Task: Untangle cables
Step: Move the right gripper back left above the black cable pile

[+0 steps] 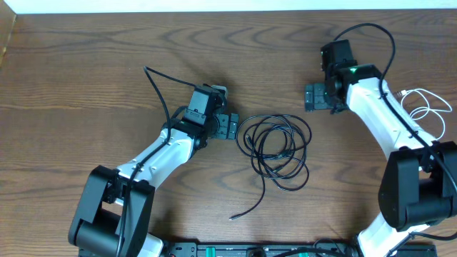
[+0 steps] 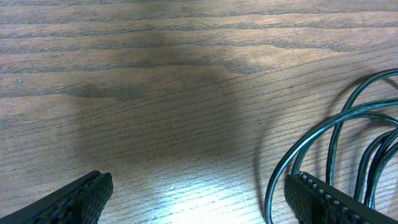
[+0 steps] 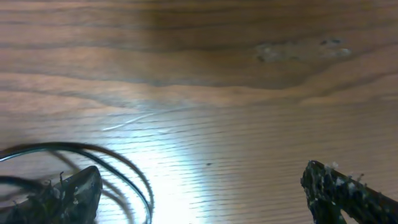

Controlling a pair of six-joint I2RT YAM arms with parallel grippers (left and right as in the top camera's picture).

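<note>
First, overhead, black cables (image 1: pixel 275 146): lay as one loose coil of overlapping loops at mid-table, between the two arms, with one free end trailing toward the near edge.
Overhead, white cable (image 1: pixel 428 107): lay alone at the right edge, beside the right arm and well apart from the coil.
Overhead, left gripper (image 1: pixel 230 126): sat low over the table (image 1: pixel 86 57), just beside the coil's left rim, jaws spread wide and empty. It was probably placed there to take an outer loop.
Overhead, right gripper (image 1: pixel 314 96): stood near the coil's far right side but apart from it, also spread wide and holding nothing. It seemed placed to take a second strand.
Left wrist, left gripper (image 2: pixel 202 205): one pad (image 2: pixel 74 199) was over bare wood and the other (image 2: pixel 329 202) lay against the curved strands of the black cables (image 2: pixel 348 118). Whether it touched them could not be told.
Right wrist, right gripper (image 3: pixel 205 199): the fingers were wide, with bare wood between them. A blurred loop of the black cables (image 3: pixel 93 149) curved past one finger (image 3: pixel 62 196), and nothing was gripped.
Progress: the coil looked untouched, so the untangling was not yet begun.
</note>
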